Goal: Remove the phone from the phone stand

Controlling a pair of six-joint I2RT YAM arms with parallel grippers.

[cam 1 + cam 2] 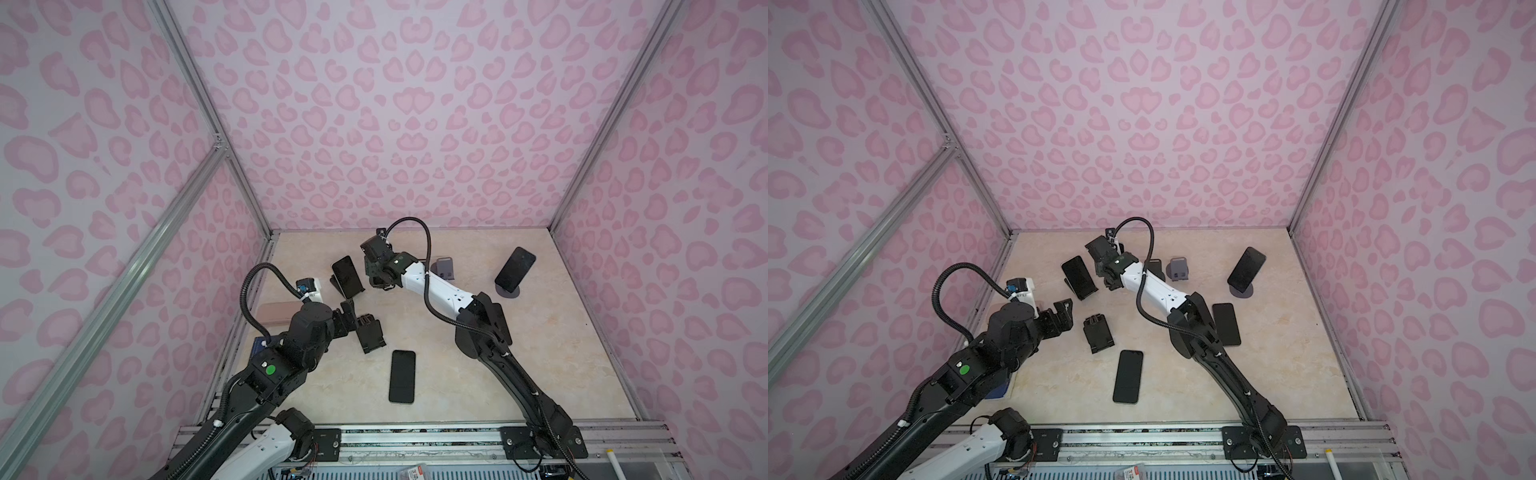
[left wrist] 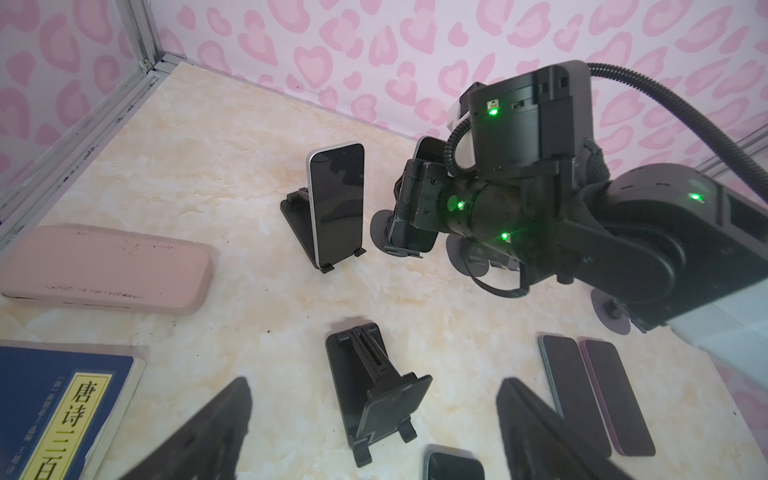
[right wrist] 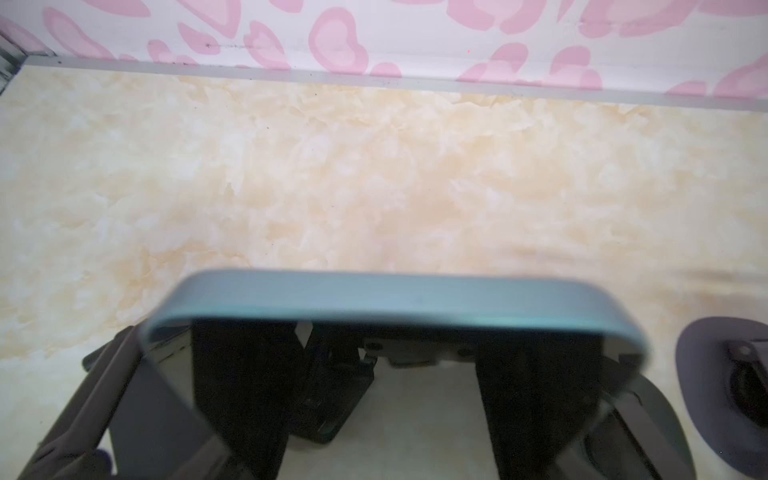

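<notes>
The phone (image 3: 395,297) stood propped in its round-based stand (image 2: 379,226), top edge spanning between the right gripper's (image 3: 390,365) fingers, which flanked its sides; whether they pinched it could not be told. It looked rigid, glassy and likely slippery, fairly light, best held by its side edges near the top. The left gripper (image 2: 374,381) hung spread and empty, an unoccupied black stand (image 2: 395,403) lying just beyond its fingertips; farther out, a second stand (image 2: 297,216) held a white-edged phone (image 2: 337,208).
</notes>
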